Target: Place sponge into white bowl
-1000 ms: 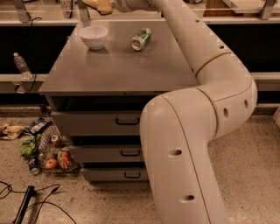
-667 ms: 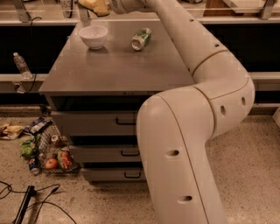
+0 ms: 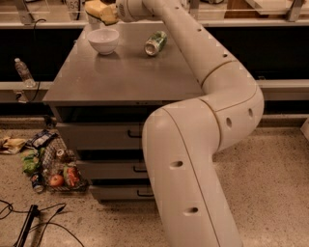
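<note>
Yellow sponge [image 3: 98, 9] grasped by tool [image 3: 111, 12] | above white bowl [image 3: 104, 40] — crushed can [image 3: 155, 42] nearby, apart

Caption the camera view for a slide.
Gripper holds the sponge aloft near the white bowl on the grey table, crushed can nearby.

The sponge [image 3: 96, 8] conceals only the fingertips of the gripper [image 3: 105, 14] clamping it near the white bowl [image 3: 103, 40]. The bottom edge crops the arm [image 3: 193, 144].

Grey table [image 3: 125, 72] — white bowl [image 3: 104, 40], can [image 3: 155, 43], gripper [image 3: 108, 13] above
</note>
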Robot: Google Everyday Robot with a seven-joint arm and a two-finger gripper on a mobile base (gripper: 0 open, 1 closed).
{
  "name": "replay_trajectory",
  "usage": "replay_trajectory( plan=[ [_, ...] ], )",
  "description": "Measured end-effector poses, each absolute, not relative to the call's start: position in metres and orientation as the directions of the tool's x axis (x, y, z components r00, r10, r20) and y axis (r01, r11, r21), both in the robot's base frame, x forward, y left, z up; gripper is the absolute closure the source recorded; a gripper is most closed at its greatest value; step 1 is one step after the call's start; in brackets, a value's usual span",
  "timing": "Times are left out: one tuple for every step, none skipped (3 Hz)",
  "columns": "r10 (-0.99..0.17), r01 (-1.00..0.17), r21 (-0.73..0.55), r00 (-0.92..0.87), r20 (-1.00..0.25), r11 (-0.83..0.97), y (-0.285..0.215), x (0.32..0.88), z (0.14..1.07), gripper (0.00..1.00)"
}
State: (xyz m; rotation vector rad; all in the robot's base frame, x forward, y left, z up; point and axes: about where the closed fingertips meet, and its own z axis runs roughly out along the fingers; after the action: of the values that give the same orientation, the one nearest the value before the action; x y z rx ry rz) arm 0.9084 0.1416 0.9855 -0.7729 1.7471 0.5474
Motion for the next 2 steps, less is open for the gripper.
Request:
replay_trajectory(
  plan=[
    [-0.249, -0.733, -0.038, -0.181, -0.951, 0.679, 0.1455, 0.9169, 0.9771, 1.0],
    [-0.261, -0.728, -0.049, -0.181, -0.948, 0.684, 0.1528, 0.9252, 0.9688, 1.0]
  ],
)
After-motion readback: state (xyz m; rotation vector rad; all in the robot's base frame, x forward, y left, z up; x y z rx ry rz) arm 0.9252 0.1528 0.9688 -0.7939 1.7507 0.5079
